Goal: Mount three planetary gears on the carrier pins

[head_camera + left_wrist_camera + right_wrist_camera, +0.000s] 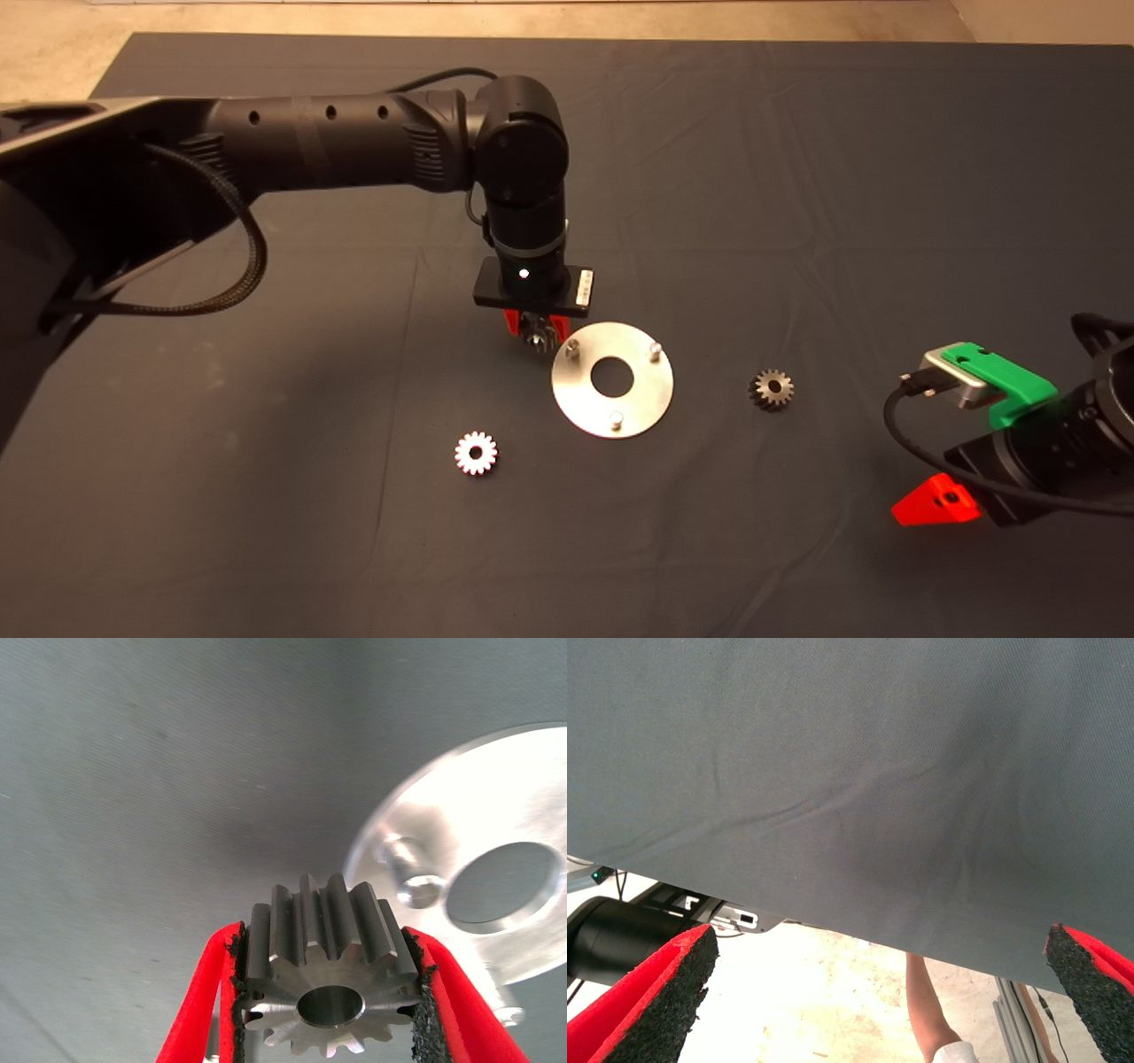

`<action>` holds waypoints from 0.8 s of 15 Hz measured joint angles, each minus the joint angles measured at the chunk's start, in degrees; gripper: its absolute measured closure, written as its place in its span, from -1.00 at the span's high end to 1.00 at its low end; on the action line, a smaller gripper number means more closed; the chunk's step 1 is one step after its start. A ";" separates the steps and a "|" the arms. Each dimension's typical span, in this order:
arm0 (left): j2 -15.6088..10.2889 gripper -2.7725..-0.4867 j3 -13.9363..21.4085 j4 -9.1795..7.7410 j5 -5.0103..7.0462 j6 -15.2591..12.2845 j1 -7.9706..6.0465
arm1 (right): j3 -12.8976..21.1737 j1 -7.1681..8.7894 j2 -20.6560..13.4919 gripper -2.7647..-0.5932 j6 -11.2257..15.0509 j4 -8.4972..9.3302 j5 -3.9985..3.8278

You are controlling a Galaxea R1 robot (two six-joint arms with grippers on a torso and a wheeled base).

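Gear one (330,979) sits clamped in the left gripper's (534,330) jaws, just beside the carrier plate (612,415), nearest pin (572,349) close by. Next: line bore over pin, lower. Two gears (476,453) wait flanking the plate; right gripper (937,505) parked, jaws apart.

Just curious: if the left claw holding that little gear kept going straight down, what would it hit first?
Probably the dark mat, just beside the silver plate. The left claw and its gear seem off the nearest pin, though depth is unclear.

mat (797,177) dark grey | plate (580,403) silver | gears (476,453) steel | fingers (199,1001) red
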 joint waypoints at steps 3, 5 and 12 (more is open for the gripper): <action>2.13 -0.67 -1.07 -0.08 -0.23 -0.33 0.03 | 0.00 0.02 0.00 0.99 0.00 0.16 -0.02; 2.96 -0.67 -2.88 -0.03 -0.69 -0.29 0.15 | 0.00 0.02 -0.02 0.99 0.00 0.33 -0.02; 4.04 -0.67 -5.49 -0.14 -0.67 0.12 0.50 | 0.00 0.02 -0.05 0.99 0.00 0.41 -0.02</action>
